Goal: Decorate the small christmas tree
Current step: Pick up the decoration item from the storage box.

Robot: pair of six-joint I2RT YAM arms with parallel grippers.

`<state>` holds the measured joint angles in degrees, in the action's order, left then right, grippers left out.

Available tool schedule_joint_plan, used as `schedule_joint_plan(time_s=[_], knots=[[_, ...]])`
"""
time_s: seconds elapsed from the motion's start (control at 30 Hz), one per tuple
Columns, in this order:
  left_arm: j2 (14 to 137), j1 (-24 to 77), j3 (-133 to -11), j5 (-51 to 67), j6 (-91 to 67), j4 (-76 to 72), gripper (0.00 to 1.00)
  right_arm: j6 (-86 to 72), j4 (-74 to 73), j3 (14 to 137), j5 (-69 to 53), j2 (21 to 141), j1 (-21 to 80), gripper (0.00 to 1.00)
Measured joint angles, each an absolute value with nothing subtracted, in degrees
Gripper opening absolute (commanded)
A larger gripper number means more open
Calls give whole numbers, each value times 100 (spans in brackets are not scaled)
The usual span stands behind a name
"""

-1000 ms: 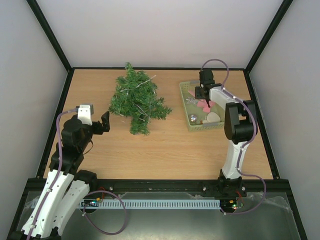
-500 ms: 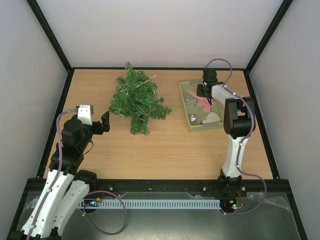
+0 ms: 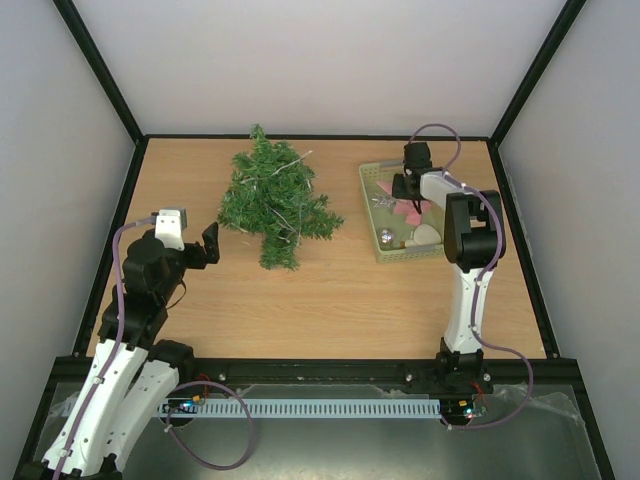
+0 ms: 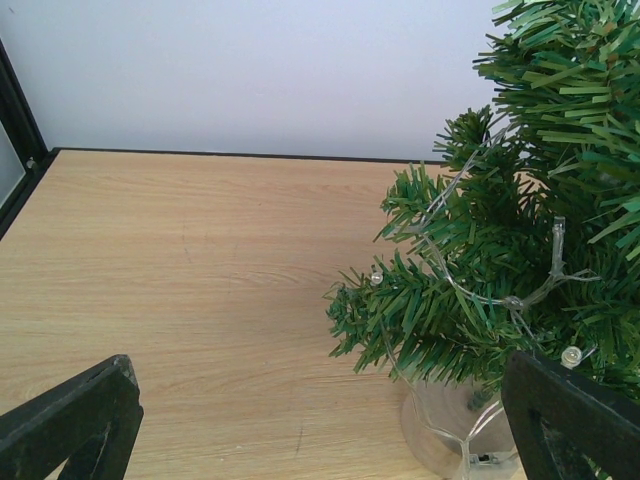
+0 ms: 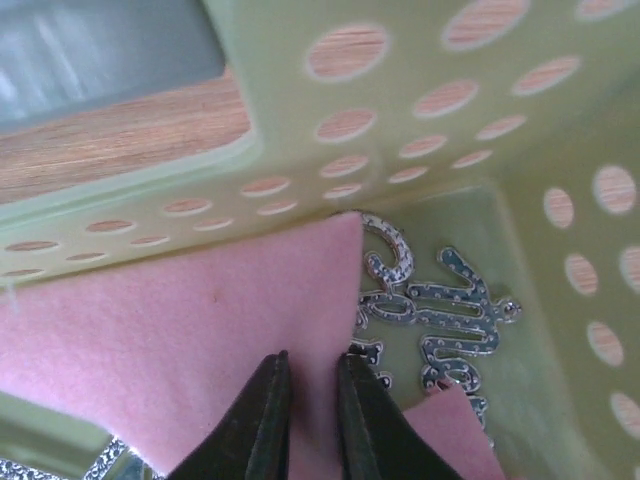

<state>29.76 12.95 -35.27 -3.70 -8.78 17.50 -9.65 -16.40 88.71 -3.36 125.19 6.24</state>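
Observation:
The small christmas tree (image 3: 272,200) stands on the wooden table at the back middle, dark green, with a clear light string (image 4: 470,290) through its branches (image 4: 500,250). My right gripper (image 3: 408,190) reaches down into the pale green basket (image 3: 368,210). In the right wrist view its jaws (image 5: 312,365) stand nearly together with a fold of a pink felt piece (image 5: 150,340) pinched between them. My left gripper (image 3: 210,245) hovers open left of the tree's base, nothing between its fingers (image 4: 320,420).
A silver script ornament (image 5: 440,310) lies under the pink felt by the perforated basket wall (image 5: 400,100). The basket also holds a silver ball (image 3: 386,237) and a white piece (image 3: 427,234). A clear plastic stand (image 4: 440,430) sits under the tree. Black frame posts border the table.
The right gripper has shifted a little toward the front of the basket and its jaws have narrowed onto the pink felt. The left arm and the tree have not moved.

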Motion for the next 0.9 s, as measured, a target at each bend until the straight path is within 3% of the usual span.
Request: schedule_joint_plan(time_s=[0.07, 0.47, 0.9], knots=[[2978, 1295, -3527, -395, -878, 1750, 100, -974, -1636, 8899, -351, 12519, 622, 2], [2980, 1297, -3527, -548, -915, 1752, 99, -926, -1822, 9028, -388, 12278, 622, 2], [3026, 1302, -3529, -1052, -1107, 1802, 99, -963, -2038, 7966, -569, 10243, 622, 2]])
